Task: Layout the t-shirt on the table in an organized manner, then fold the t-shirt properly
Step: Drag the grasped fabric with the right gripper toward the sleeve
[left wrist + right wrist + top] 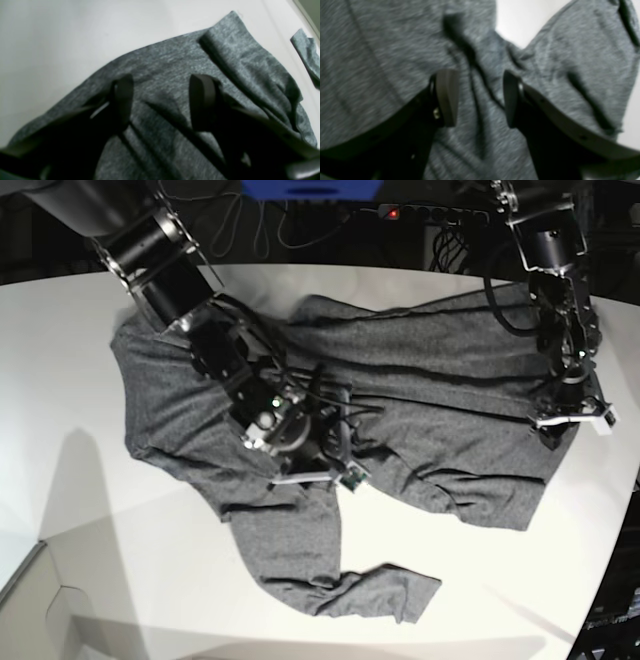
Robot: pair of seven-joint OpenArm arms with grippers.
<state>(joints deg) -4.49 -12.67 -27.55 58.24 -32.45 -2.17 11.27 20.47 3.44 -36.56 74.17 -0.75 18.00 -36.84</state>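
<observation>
The dark heather-grey t-shirt (430,410) lies rumpled across the white table (120,560), with one long sleeve (380,595) bent toward the front. My right gripper (325,465) hovers over the shirt's creased middle. In its wrist view the gripper (478,97) is open, its fingers (447,97) straddling a fold of the t-shirt (382,50). My left gripper (572,420) sits at the shirt's right edge. Seen from its wrist, that gripper (162,100) is open just above the t-shirt (175,62), gripping nothing, and bare table (50,37) lies beyond.
A power strip with cables (430,215) runs behind the table's far edge. The table's curved edge (610,530) passes close to the left gripper on the right. A flap of the grey t-shirt lies near that edge.
</observation>
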